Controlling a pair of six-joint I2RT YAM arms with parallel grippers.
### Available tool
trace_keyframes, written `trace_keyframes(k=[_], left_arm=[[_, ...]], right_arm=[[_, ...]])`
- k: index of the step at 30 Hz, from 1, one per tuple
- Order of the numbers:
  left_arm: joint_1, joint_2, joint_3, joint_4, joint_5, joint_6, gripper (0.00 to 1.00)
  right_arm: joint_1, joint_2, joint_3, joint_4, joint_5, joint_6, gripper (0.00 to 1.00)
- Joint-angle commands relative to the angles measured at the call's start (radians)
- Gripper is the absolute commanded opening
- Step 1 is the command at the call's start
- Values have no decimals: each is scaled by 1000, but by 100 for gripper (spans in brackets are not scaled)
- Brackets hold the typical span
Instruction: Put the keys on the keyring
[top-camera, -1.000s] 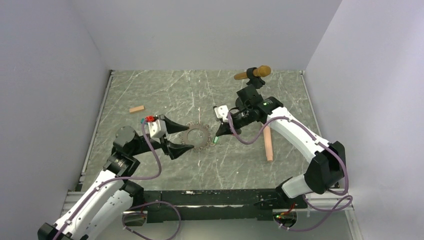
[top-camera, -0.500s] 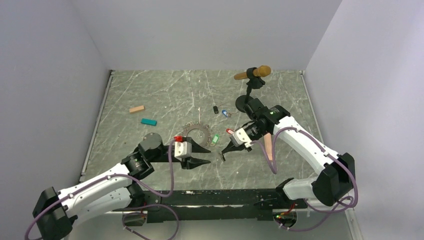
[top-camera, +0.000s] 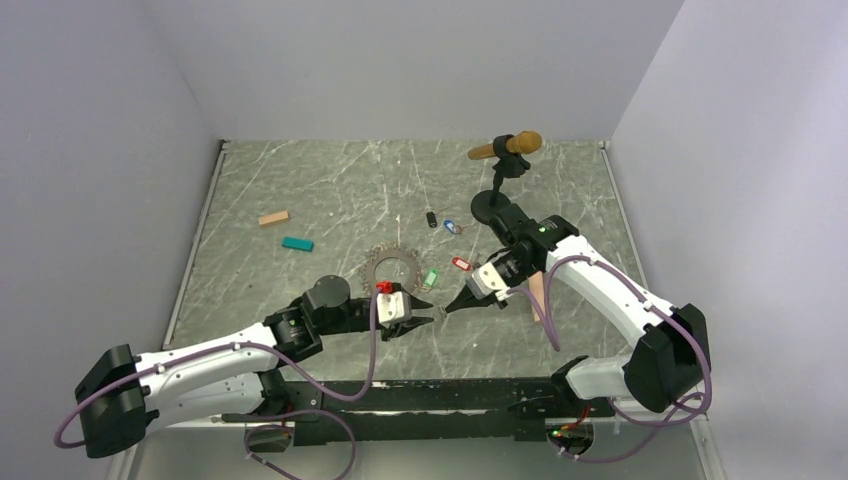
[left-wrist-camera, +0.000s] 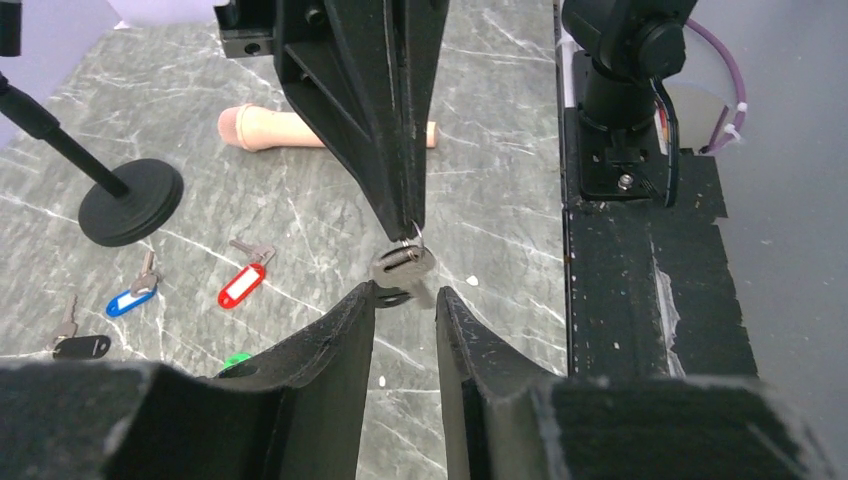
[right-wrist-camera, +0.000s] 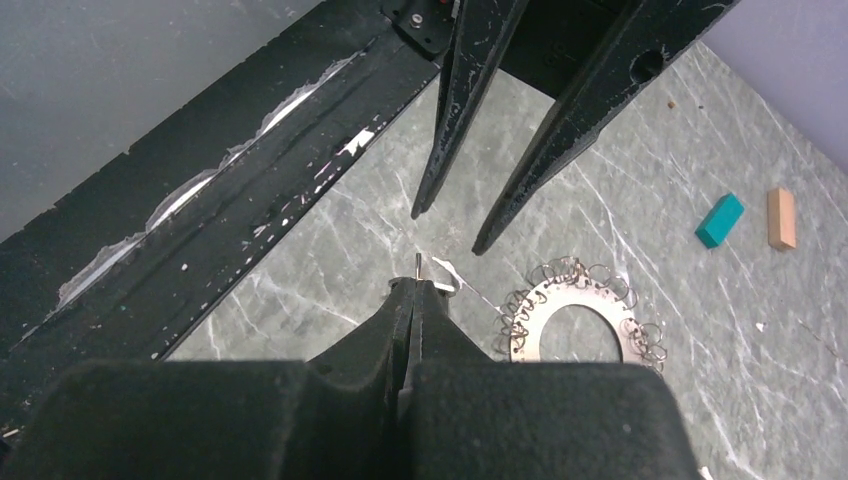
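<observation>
1. Only the top view shows the whole bench (top-camera: 300, 190). The keyring (top-camera: 393, 268) lies flat near its middle, at 11 o'clock from the left claw (top-camera: 422, 319). The right claw (top-camera: 448, 309) nearly meets the left claw tip to tip.
2. Only the left wrist view shows what the right claw grips. It is pinched tight on a small metal key (left-wrist-camera: 403, 268), which hangs between the left claw's narrowly parted fingers (left-wrist-camera: 352, 335) (a gap shows on either side, so I cannot confirm contact).
3. The right wrist view shows just a sliver of metal poking from the closed jaws. The keyring is at 3 o'clock from them, and the teal block (right-wrist-camera: 720, 220) and tan block (right-wrist-camera: 781, 218) are farther out at 2 o'clock.
4. From above, the green-tagged key (top-camera: 430, 278) lies just beside the keyring at 3 o'clock. The red-tagged key (top-camera: 461, 264), blue-tagged key (top-camera: 452, 227) and black-tagged key (top-camera: 431, 220) lie toward the microphone stand (top-camera: 490, 208).
5. The left wrist view cuts off the green tag behind a finger. The peach cylinder (left-wrist-camera: 270, 128) is partly hidden by the right claw.
</observation>
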Motion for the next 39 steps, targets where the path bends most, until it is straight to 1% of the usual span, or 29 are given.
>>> trace_keyframes(k=[1, 10, 18, 28, 30, 39], left_arm=[[-20, 14, 12, 87, -67, 12, 34], [-38, 44, 16, 120, -65, -5, 32], [-56, 78, 45, 105, -51, -22, 29], [-84, 104, 76, 89, -133, -20, 27], [-90, 107, 80, 82, -144, -15, 25], [-102, 118, 103, 21, -165, 5, 9]], right_arm=[[-4, -5, -10, 2, -66, -53, 0], [-7, 2, -16, 27, -60, -22, 0], [-13, 6, -24, 48, -61, 9, 0], [-16, 8, -28, 62, -64, 30, 0], [-16, 6, -28, 66, -64, 34, 0], [-19, 4, -30, 83, -67, 67, 0]])
